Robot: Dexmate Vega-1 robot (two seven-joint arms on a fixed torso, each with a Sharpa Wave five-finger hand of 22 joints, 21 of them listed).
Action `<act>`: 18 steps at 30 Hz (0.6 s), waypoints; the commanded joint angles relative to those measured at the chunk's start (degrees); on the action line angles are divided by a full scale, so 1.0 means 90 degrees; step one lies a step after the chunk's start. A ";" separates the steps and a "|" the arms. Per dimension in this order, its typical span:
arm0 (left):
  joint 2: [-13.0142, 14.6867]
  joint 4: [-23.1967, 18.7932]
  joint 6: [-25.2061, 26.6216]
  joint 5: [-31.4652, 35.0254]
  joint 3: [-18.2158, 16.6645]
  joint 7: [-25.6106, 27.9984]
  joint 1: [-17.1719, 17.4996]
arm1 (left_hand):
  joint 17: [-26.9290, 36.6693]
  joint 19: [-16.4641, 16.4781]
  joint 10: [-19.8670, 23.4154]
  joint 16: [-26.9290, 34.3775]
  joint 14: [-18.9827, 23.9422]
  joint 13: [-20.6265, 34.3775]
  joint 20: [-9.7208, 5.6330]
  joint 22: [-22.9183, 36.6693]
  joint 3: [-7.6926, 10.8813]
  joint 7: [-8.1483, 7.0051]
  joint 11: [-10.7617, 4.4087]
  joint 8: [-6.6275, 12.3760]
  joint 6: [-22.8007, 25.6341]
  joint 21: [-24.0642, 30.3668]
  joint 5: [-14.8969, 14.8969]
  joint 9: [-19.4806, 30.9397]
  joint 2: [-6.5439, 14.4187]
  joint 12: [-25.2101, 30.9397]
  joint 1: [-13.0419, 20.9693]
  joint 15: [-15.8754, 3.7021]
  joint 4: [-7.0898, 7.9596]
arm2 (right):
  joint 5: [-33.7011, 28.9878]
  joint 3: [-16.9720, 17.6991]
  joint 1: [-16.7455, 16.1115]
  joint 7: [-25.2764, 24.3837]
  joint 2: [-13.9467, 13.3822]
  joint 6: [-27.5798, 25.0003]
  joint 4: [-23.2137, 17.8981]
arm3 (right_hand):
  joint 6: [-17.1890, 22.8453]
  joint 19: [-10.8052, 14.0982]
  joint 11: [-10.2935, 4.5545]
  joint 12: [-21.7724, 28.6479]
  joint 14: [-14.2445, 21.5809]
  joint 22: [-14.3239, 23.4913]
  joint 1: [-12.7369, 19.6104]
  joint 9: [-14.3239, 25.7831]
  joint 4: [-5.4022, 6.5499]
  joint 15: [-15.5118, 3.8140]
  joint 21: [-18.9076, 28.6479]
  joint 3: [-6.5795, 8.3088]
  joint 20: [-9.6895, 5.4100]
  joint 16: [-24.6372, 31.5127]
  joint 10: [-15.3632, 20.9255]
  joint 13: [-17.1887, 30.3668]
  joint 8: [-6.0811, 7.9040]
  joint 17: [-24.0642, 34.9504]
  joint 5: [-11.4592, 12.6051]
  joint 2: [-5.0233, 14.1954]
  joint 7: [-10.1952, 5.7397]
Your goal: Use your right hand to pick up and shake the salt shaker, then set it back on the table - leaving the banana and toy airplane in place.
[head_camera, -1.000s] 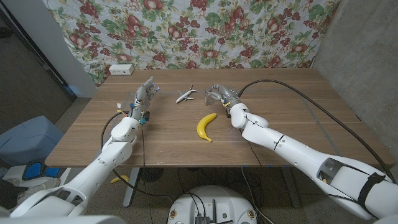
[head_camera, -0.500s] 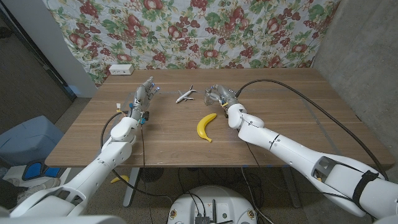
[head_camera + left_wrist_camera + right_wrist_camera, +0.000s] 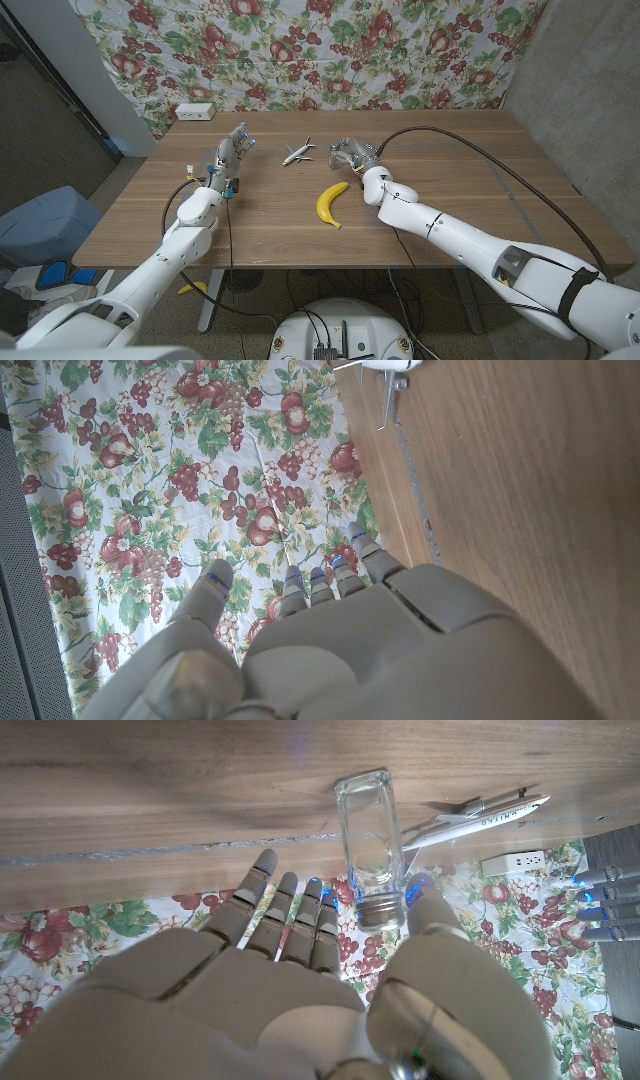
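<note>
Right hand (image 3: 300,980) open, just beside salt shaker (image 3: 368,850).

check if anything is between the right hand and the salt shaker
Nothing visible is. In the right wrist view the salt shaker stands upright on the table right ahead of the open right hand, between its fingers and thumb. The toy airplane and banana lie off to the sides.
</note>
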 commanded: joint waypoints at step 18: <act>0.0067 -0.0191 0.0039 0.0020 -0.0040 0.0129 0.0127 | 0.0020 0.0051 0.0029 -0.0012 0.0028 0.0027 -0.0006 0.0014 0.0012 -0.0015 -0.0028 -0.0019 0.0002 -0.0036 -0.0006 0.0024 0.0210 -0.0005 -0.0077 -0.0122 -0.0044 | -0.0075 -0.0337 0.0275 -0.0078 0.0280 -0.0227 0.0566 | 0.0494 0.0079 -0.0022 0.0288 0.0133 0.0015 0.0225 0.0035 0.0037 -0.0295 -0.0057 -0.0116 0.0043 0.0114 0.0596 0.0226 0.0196 0.0025 -0.0035 0.0010 -0.0046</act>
